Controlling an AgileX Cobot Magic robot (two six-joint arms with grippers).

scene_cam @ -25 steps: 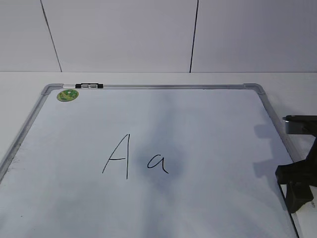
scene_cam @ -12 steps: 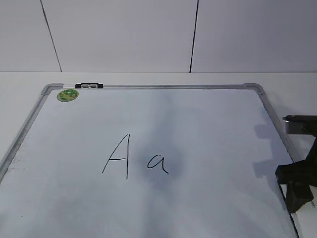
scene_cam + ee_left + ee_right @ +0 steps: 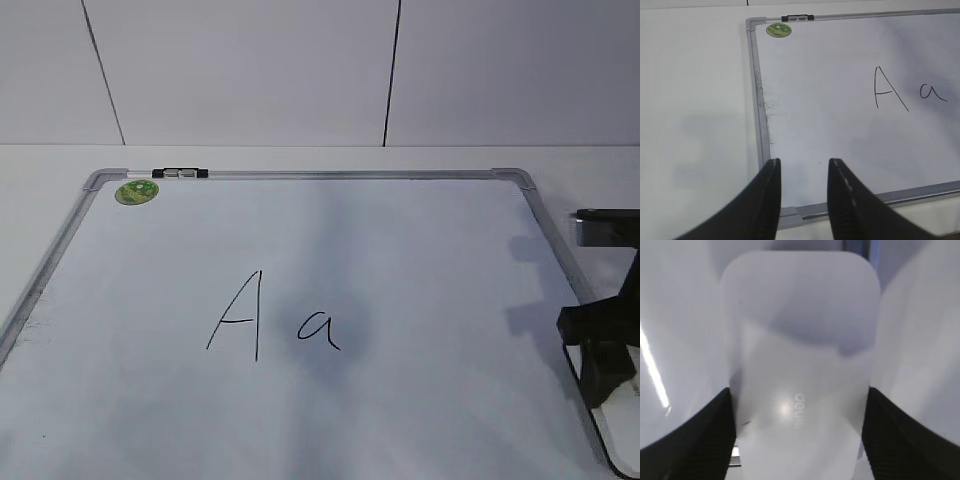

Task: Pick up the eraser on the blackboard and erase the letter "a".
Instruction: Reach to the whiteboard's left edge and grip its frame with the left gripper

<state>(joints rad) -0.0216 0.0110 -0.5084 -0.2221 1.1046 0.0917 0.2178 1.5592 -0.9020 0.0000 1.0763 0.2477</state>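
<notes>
The blackboard (image 3: 340, 175) lies flat, a white board in a silver frame. The small letter "a" (image 3: 318, 328) is written near its middle, right of a tall capital "A" (image 3: 238, 315); the "a" (image 3: 932, 92) also shows in the left wrist view. At the board's right edge my right gripper (image 3: 604, 385) is shut on the eraser (image 3: 618, 435), whose white body and dark lower rim peek out below the fingers. The right wrist view is filled by the eraser (image 3: 800, 340), with a black finger pressed against each side. My left gripper (image 3: 804, 167) hangs open and empty over the board's near left corner.
A round green sticker (image 3: 137, 192) and a black-silver clip (image 3: 180, 173) sit at the board's far left corner. Smudged marks run along the left frame (image 3: 761, 107). The white table (image 3: 695, 125) surrounds the board, and a panelled wall (image 3: 250, 70) stands behind.
My right gripper has shifted slightly up and to the right with the eraser, so more of the eraser's white body and dark rim shows. The left gripper is still.
</notes>
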